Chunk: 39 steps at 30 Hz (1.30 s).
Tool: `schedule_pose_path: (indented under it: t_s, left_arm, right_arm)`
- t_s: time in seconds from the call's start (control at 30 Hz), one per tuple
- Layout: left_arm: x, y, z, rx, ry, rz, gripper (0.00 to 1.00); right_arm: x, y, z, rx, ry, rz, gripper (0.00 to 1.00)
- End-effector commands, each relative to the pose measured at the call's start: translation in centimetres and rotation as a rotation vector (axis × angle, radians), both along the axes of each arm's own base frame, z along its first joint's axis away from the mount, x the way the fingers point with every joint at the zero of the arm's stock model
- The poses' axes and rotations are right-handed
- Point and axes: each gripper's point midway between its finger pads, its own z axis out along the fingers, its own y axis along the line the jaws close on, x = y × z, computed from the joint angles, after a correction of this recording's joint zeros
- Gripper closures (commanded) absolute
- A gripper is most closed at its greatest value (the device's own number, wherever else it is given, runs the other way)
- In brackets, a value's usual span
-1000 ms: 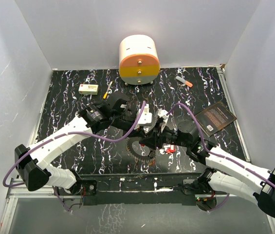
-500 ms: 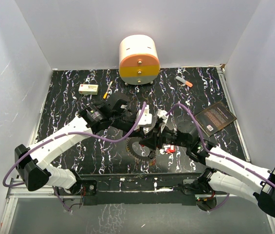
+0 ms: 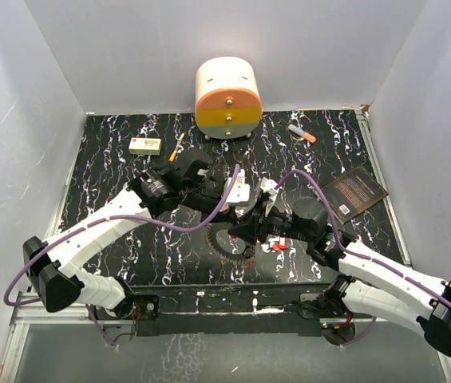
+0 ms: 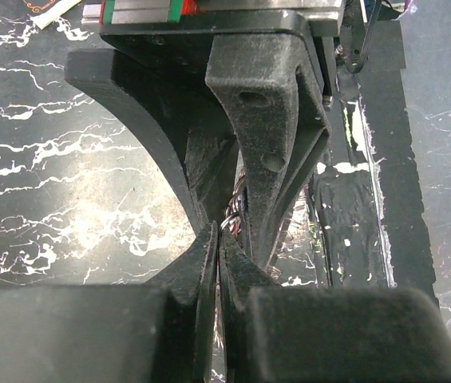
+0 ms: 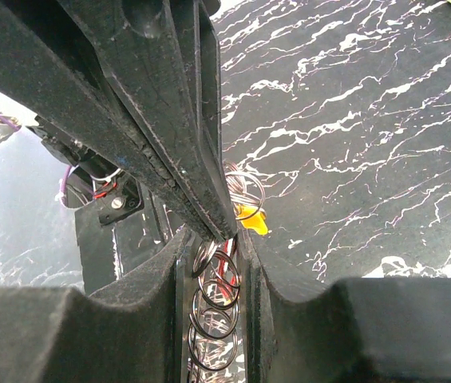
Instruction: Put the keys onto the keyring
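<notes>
1. Worktop (image 3: 113, 183): black with white veining. Both arms reach inward and meet near its middle.

2. Left arm (image 3: 105, 227): the left jaws are clenched, tips pressed flat together with no gap between them. Thin wire shows just past the tips in the left wrist view. Whether any of it is pinched cannot be told.

3. Right arm (image 3: 385, 275): the right jaws stand partly apart and grasp a stack of thin wire loops (image 5: 211, 307), which fills the gap between the 2 fingers. The left jaws come down onto the top of this stack.

4. Keys (image 5: 251, 221): 1 yellow head sits at the top of the loops, just beside the right finger. A red head shows among the loops lower down. In the top view, more red pieces lie on the worktop just beside the right jaws, toward the near edge.

5. Keyring (image 3: 216, 242): it is held up off the worktop near the middle, its toothed rim partly covered by the right jaws.

6. Other items:
- Cabinet (image 3: 227, 100) with 3 drawer fronts, middle of the far edge.
- White box (image 3: 144, 145), toward the far left corner.
- Marker (image 3: 302, 133), toward the far right corner.
- Dark book (image 3: 354, 191), near the right edge.
</notes>
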Motion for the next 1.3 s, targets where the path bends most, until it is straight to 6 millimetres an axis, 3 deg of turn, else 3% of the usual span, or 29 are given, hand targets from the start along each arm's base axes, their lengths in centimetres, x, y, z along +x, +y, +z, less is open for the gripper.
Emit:
schedule_pose_path:
  t_s: [0.0, 0.1, 0.3, 0.6, 0.7, 0.83, 0.87, 0.97, 1.07, 1.17, 1.27]
  left_arm:
    - [-0.9, -0.1, 2.1, -0.043, 0.003, -0.024, 1.00]
    - [-1.0, -0.2, 2.2, -0.048, 0.006, -0.023, 1.00]
    - [-0.8, 0.0, 2.4, -0.045, -0.003, -0.008, 1.00]
    - [-0.2, 0.6, 1.1, -0.018, -0.015, 0.026, 1.00]
    - [1.3, 1.3, 0.6, -0.013, -0.044, 0.098, 1.00]
    - [5.1, 3.3, -1.1, 0.017, -0.103, 0.292, 1.00]
    - [5.9, 3.8, -1.3, 0.017, -0.111, 0.338, 0.97]
    - [7.8, 5.4, -1.6, 0.001, -0.101, 0.478, 0.55]
    - [8.2, 7.0, -2.3, 0.006, -0.062, 0.561, 0.32]
    - [8.4, 8.7, -3.2, 0.032, -0.055, 0.628, 0.24]
    - [8.8, 10.0, -4.1, 0.056, -0.045, 0.688, 0.22]
  right_arm:
    - [0.5, 0.2, 3.6, 0.100, -0.105, -0.015, 0.79]
    - [0.4, 0.2, 3.4, 0.096, -0.102, -0.014, 0.70]
    - [0.5, -0.3, 2.8, 0.076, -0.095, -0.040, 0.37]
    - [0.9, -2.7, 1.6, 0.035, -0.094, -0.151, 0.35]
    - [1.0, -3.5, 0.1, 0.005, -0.037, -0.197, 0.40]
    - [0.8, -3.6, -2.3, -0.047, 0.067, -0.213, 0.48]
    - [0.8, -3.5, -2.8, -0.062, 0.089, -0.214, 0.50]
    - [0.7, -3.0, -4.3, -0.130, 0.166, -0.197, 0.54]
    - [0.5, -2.6, -6.5, -0.235, 0.281, -0.187, 0.57]
    - [-0.2, -2.5, -8.9, -0.354, 0.408, -0.164, 0.58]
    - [-0.7, -1.5, -9.8, -0.409, 0.480, -0.130, 0.60]
